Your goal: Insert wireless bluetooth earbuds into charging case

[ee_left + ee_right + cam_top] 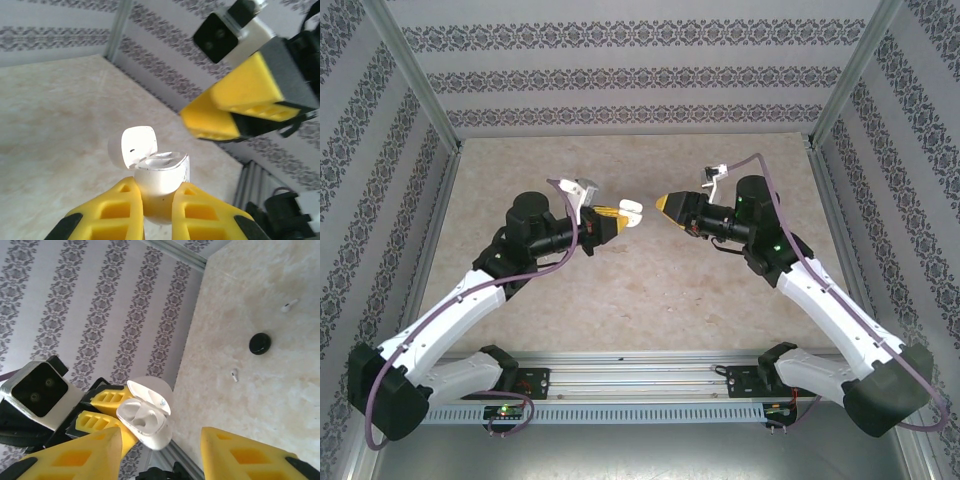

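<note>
We see a beige, marbled counter [620, 300] closed in on three sides by walls [620, 80] papered in grey stripes with dark floral bands. Bare metal posts [415, 75] slant up from the back corners. A slotted metal rail [640, 375] crosses the lower part of the top view. In the right wrist view, a small black round puck [260, 343] lies flat on the counter at right.

White charging case [161, 182], lid open, in left pincer [157, 192]; tiny white earbud [289, 305] loose on table [260, 410].
</note>
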You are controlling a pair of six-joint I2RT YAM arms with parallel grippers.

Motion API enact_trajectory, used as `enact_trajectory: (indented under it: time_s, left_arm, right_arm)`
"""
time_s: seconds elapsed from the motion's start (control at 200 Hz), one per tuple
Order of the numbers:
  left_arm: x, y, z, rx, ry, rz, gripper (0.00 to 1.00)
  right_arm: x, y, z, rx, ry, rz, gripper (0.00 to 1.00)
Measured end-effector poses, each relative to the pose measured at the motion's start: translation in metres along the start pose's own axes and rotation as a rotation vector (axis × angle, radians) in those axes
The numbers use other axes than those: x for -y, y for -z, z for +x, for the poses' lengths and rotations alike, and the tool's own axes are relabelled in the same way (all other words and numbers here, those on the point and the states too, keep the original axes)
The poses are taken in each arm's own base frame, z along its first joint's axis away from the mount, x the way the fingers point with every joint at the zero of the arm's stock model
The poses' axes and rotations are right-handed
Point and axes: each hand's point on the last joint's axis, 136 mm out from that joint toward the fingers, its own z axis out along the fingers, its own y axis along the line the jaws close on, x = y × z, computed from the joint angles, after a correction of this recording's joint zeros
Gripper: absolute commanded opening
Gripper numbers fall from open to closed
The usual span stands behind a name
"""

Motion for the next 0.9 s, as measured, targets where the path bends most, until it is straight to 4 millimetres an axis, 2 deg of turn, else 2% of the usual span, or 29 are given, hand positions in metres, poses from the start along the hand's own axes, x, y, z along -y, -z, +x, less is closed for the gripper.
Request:
enact_trajectory:
  time_s: [0.145,0.255,0.4,0.694,0.904]
  left_arm:
    - [-0.025,0.018,0.005,-0.017,-0.007,-0.145,0.00]
    - [-0.036,0.042,0.007,0.002,-0.016,-0.247,0.00]
    - [-0.046,0.076,0.020,0.016,-0.020,-0.367,0.00]
    - [-0.044,0.140,0.035,0.060,-0.046,-0.526,0.00]
    - [-0.043,0.163,0.049,0.049,-0.039,-0.576,0.00]
  right_arm:
    - [0.017,-0.024,0.007,-0.058,0.012,0.097,0.43]
    - [0.036,-0.056,0.019,-0.137,0.016,0.166,0.41]
    - [0.061,-0.105,0.036,-0.242,0.020,0.247,0.38]
    - [0.080,-0.212,0.079,-0.415,0.149,0.336,0.36]
    - [0.088,-0.280,0.108,-0.496,0.301,0.398,0.36]
